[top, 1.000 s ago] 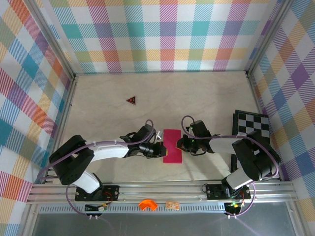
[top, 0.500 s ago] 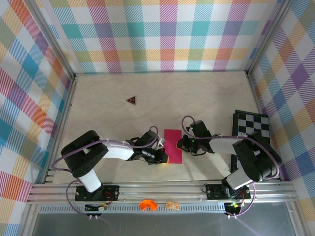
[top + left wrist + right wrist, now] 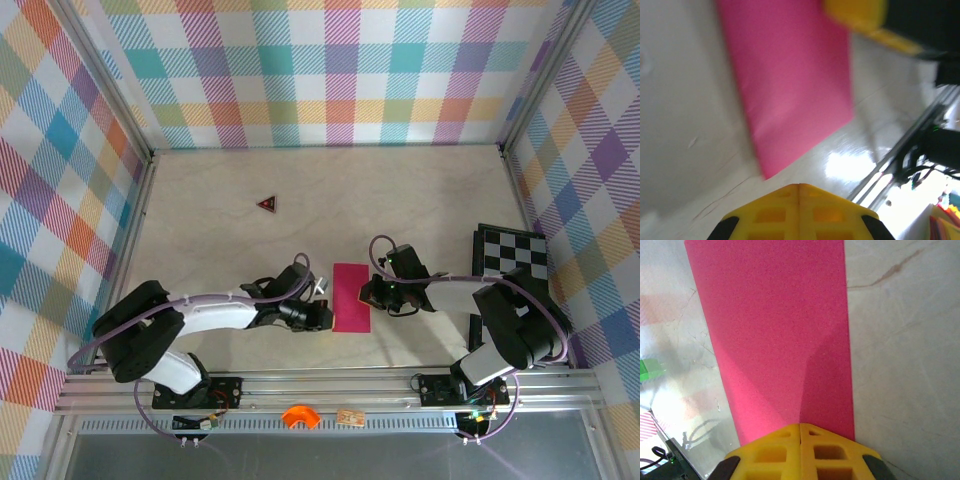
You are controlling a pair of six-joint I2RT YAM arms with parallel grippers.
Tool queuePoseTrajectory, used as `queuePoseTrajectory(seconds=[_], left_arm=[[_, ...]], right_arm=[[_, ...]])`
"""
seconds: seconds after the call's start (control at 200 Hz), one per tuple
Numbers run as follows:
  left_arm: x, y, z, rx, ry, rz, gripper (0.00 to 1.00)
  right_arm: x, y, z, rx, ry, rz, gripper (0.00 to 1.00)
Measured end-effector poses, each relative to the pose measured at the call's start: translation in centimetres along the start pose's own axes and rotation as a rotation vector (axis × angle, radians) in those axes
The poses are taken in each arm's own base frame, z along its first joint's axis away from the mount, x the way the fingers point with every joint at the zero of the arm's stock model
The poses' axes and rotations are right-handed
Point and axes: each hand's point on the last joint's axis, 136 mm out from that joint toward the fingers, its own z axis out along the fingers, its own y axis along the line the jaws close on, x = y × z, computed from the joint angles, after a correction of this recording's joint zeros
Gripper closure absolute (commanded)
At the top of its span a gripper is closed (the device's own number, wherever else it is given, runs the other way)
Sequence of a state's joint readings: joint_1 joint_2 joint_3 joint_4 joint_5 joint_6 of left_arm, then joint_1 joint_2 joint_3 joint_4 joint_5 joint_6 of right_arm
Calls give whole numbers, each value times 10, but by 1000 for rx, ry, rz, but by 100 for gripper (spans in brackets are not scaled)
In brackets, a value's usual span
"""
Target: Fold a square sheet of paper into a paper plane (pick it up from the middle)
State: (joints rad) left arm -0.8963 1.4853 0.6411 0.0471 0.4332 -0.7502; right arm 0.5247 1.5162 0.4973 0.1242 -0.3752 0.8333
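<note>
L end effector & R end effector both closed, tips at folded pink paper.

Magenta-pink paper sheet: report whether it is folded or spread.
Folded, it seems: the magenta-pink paper sheet lies flat as a narrow rectangle rather than a square.

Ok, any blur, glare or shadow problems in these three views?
Left wrist: smeared and soft, the pink paper has fuzzy edges, and a bright glare patch sits on the table near its corner. Right wrist: sharp, paper grain visible, with a darker shadow wedge on the sheet just beyond the right gripper. Top external: evenly lit and in focus.
</note>
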Motion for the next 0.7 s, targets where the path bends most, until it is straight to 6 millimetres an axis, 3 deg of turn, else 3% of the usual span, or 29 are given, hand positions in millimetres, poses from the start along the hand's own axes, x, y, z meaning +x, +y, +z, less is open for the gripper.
queuePoseTrajectory(seconds=[0.115, 0.205, 0.38, 0.545, 0.7], left_arm=[[-24, -26, 7, 51, -32, 26, 100], [-31, -26, 23, 61, -22, 13, 100], [-13, 8, 48, 7, 51, -55, 100], [-7, 9, 47, 36, 59, -41, 100], [15, 20, 32, 24, 86, -13, 100]], right_arm=[[0, 0, 0, 1, 0, 0, 100], [0, 0, -1, 2, -1, 0, 100], [0, -1, -2, 11, -7, 2, 100], [0, -2, -2, 14, -7, 1, 100], [0, -2, -2, 14, -7, 0, 100]])
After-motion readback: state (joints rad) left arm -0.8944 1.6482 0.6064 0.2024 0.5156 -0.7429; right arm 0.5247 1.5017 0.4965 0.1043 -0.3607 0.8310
